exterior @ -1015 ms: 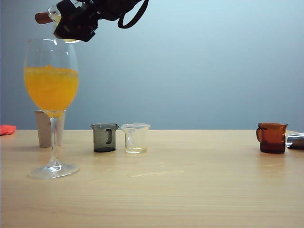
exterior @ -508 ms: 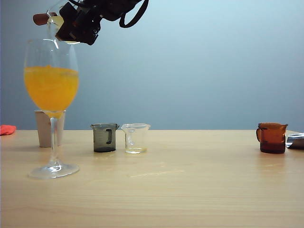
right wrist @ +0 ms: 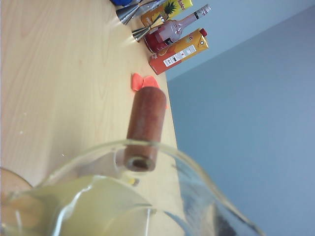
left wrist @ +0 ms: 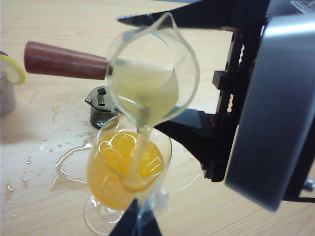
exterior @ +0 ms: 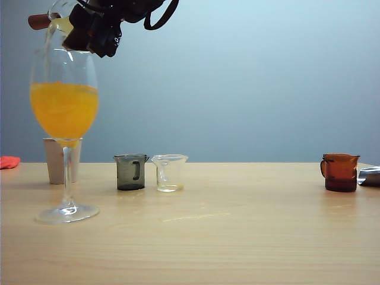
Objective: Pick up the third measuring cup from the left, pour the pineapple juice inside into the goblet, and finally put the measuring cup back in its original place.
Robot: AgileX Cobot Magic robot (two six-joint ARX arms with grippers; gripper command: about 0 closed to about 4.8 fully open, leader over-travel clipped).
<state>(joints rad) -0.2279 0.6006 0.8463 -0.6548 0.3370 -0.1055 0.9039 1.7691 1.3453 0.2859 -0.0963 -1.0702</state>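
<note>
Because the pineapple juice (left wrist: 142, 91) had to land inside the goblet (exterior: 64, 65), the third measuring cup (left wrist: 147, 73) was held up high, right over the goblet's open top and not touching it. The right end effector (exterior: 95, 29) had its two black fingers closed on the cup's sides, so the cup could be tipped without slipping. The cup lay well over on its side. Its pour lip pointed down into the goblet, and a thin pale stream fell from it into the orange drink (exterior: 64, 110). The cup's long brown handle (left wrist: 64, 60) lay almost flat and stuck out away from the end effector, past the goblet's rim. Some juice was left in the cup, so I think the pouring was not done. Wet drops lay on the counter (exterior: 237, 237) by the goblet's foot. A dark wedge (left wrist: 139, 223) in front of the goblet's foot may have been the left end effector, which was closed.
</note>
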